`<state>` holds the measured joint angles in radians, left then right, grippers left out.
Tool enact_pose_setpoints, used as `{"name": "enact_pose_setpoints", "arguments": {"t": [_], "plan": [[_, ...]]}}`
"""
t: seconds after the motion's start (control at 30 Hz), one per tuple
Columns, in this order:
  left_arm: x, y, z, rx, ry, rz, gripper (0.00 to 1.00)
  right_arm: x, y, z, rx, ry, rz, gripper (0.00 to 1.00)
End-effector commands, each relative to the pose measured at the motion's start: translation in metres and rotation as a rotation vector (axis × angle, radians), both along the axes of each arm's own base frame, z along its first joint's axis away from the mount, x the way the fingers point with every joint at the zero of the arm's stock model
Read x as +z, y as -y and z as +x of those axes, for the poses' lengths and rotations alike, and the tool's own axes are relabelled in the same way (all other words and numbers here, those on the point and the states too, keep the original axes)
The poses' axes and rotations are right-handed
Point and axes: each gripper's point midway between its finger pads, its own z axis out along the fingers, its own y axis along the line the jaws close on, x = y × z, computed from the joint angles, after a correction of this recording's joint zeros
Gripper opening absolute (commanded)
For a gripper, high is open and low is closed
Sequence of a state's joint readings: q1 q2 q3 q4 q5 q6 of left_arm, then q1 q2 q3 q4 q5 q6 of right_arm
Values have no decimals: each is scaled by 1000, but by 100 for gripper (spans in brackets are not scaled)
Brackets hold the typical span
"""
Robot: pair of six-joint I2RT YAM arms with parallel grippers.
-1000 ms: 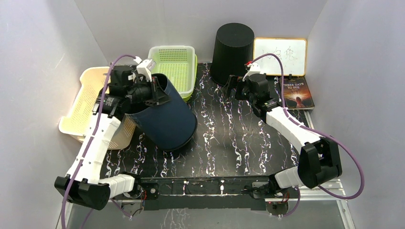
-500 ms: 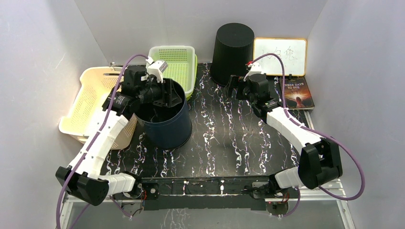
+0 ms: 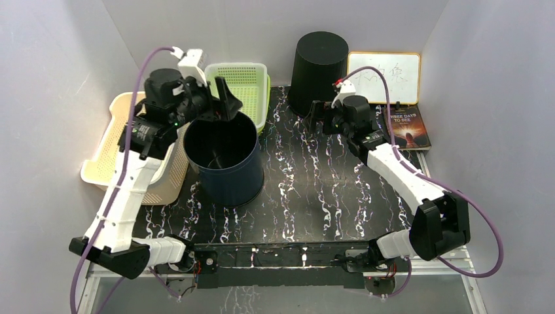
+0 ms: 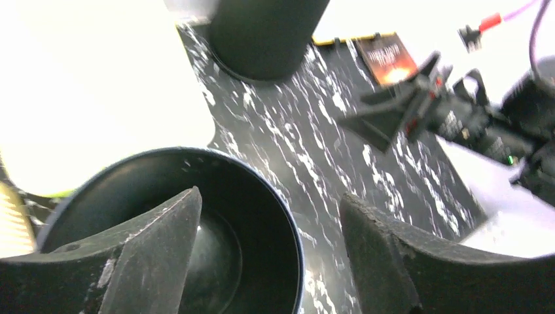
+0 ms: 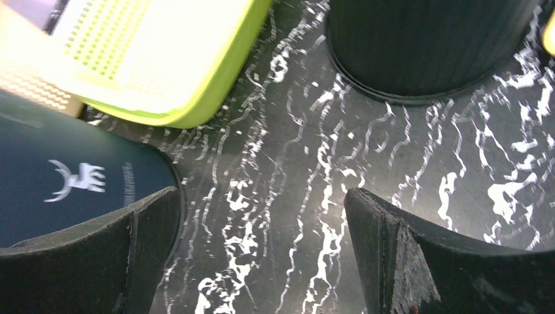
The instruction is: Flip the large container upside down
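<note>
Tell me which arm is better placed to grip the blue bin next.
Left. The left gripper hangs open right over the rim of the blue bin; the right gripper sits open farther off, beside the black bin.

White arms (image 3: 127, 196), black joints (image 3: 440, 226), purple cables (image 3: 500, 243)

Black marbled table (image 3: 314, 190) carrying navy bin (image 3: 226, 176), standing mouth up left of centre. Black bin (image 3: 319, 72) sitting mouth down at far edge. Green basket (image 3: 239, 88) lying far left, cream basket (image 3: 114, 150) overhanging left edge. Book (image 3: 407, 127) lying far right, whiteboard (image 3: 383, 77) leaning behind it.
</note>
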<state>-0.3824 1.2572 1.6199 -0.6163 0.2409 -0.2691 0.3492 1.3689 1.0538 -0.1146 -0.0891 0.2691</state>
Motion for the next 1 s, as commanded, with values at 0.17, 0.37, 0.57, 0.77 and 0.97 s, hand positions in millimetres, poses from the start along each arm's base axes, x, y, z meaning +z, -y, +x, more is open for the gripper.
{"name": "enact_pose_setpoints", "arguments": {"t": [0.17, 0.37, 0.57, 0.77, 0.97], "plan": [[42, -80, 33, 451, 115, 174, 83, 115, -91, -38, 349, 188, 68, 98], [64, -119, 32, 674, 220, 160, 85, 138, -174, -94, 585, 252, -10, 98], [74, -145, 10, 789, 294, 104, 85, 128, -246, -167, 893, 302, -99, 97], [75, -149, -3, 782, 308, 91, 85, 99, -286, -193, 1025, 285, -217, 97], [72, -151, -13, 768, 311, 100, 85, 68, -298, -167, 951, 274, -343, 98]]}}
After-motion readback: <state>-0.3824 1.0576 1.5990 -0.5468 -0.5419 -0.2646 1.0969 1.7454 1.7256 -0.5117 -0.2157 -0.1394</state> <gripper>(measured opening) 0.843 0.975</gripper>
